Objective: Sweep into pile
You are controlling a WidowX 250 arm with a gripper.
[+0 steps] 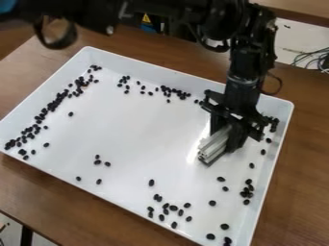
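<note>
1. The beans (pixel 151 182) lay in the tray (pixel 186 76) and were judged far from piled: they sat in several groups around its sides, with strays between.
2. The heaviest gathering was a long band beside the left edge, from near the top left corner down to the left corner; it was dense in places, but a strip rather than a heap.
3. A thinner line ran beside the top edge, and a few beans sat by the right corner, near the tool (pixel 225 131).
4. A small knot lay by the right edge, with singles above it and a few more in the bottom corner. A looser scatter lay beside the bottom edge, and a handful lay farther in, toward the left corner.
5. The middle was mostly bare. At best the work looked barely begun: nearly all the gathering into one pile remained to be done, and the left band seemed the likeliest start for it.
6. The tool hung over the right part of the tray, clamped on a pale bar (pixel 214 142), which slanted low over the tray floor, apart from the main groups.
7. The arm (pixel 154 10) crossed the top of the view; the wooden surface (pixel 64 206) carried the tray.
</note>
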